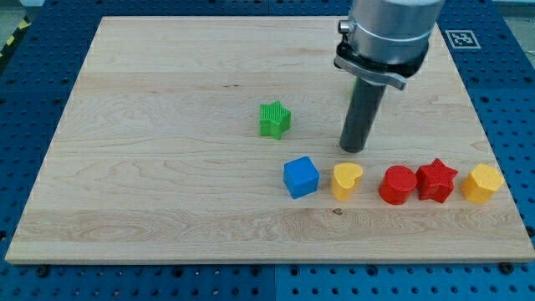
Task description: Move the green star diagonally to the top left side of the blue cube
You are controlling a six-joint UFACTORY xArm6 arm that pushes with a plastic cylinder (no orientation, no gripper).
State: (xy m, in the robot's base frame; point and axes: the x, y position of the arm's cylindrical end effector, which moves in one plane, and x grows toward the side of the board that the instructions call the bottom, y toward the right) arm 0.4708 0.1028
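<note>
Blocks are sitting in a row near the view's bottom right of the wooden counter (125,167): a blue cube (301,177), a yellow heart (347,181), a red round-ish block (398,185), a red star (436,180) touching it, and a yellow block (482,183). Up and to the left of the blue cube, the green star (274,119) is sitting by itself. My tip (354,149) is moving just behind the yellow heart, well to the right of the green star. It is only a rod, so it is holding nothing.
</note>
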